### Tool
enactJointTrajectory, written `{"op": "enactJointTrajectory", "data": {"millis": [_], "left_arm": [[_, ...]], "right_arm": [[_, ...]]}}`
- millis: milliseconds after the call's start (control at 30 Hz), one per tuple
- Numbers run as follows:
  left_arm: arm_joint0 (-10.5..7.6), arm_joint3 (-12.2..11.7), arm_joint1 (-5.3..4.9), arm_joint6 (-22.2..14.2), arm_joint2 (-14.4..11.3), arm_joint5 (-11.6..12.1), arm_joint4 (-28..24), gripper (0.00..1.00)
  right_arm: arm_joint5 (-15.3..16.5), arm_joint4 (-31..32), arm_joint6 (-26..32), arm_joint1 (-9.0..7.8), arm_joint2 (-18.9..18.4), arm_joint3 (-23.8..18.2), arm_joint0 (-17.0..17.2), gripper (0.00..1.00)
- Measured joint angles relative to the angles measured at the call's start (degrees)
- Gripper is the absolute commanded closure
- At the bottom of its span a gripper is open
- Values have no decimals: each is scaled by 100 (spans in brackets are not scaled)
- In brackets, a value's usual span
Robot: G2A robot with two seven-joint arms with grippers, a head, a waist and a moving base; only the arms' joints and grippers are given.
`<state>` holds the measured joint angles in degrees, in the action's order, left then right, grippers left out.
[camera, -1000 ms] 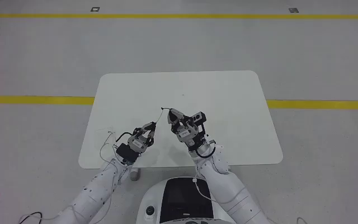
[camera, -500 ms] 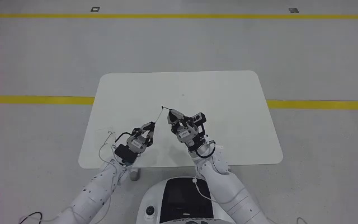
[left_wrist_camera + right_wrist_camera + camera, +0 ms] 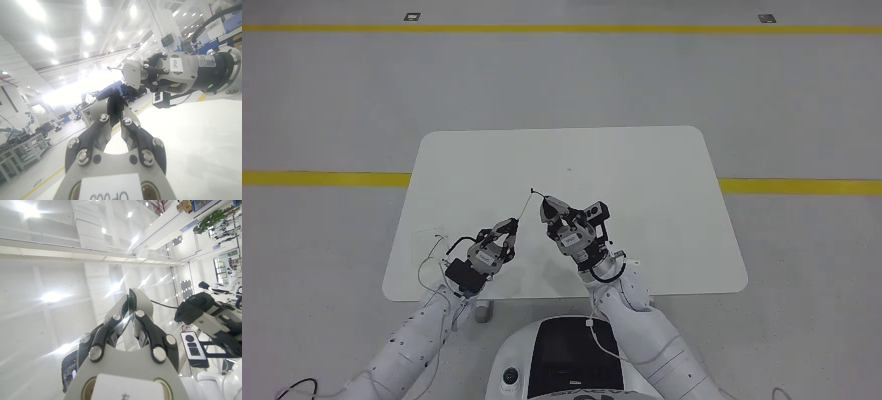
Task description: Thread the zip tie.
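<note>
White table (image 3: pixel 642 170) on grey yellow-lined floor (image 3: pixel 542 80), left gripper (image 3: pixel 511 224) and right gripper (image 3: pixel 547 208) both clamped on black zip tie (image 3: pixel 524 204)

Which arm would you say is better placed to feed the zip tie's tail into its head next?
Left, probably. The left tool is shut on the zip tie at its tail end, free to steer it, while the right tool pinches near the head and can hold that steady.
</note>
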<state>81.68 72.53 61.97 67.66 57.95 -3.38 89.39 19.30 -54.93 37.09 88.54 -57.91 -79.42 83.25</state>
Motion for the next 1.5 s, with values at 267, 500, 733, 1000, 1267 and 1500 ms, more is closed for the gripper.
{"op": "enactJointTrajectory", "data": {"millis": [267,500,733,1000,1267,1500], "left_arm": [[7,2,15,46,7,-5,16,100],[2,3,26,68,28,-9,17,100],[3,-5,37,54,40,-17,24,100],[3,-3,38,41,41,-18,30,100],[3,-3,38,41,41,-17,30,0],[3,-3,38,41,41,-17,30,0]], "right_arm": [[11,-4,-5,7,28,60,-30,100],[12,-16,-13,9,30,89,-56,100],[19,-5,-14,9,24,76,-41,100],[18,4,-23,11,24,76,-45,100],[17,-1,-29,15,38,97,-64,100],[11,-9,-40,19,49,116,-79,100]]}}
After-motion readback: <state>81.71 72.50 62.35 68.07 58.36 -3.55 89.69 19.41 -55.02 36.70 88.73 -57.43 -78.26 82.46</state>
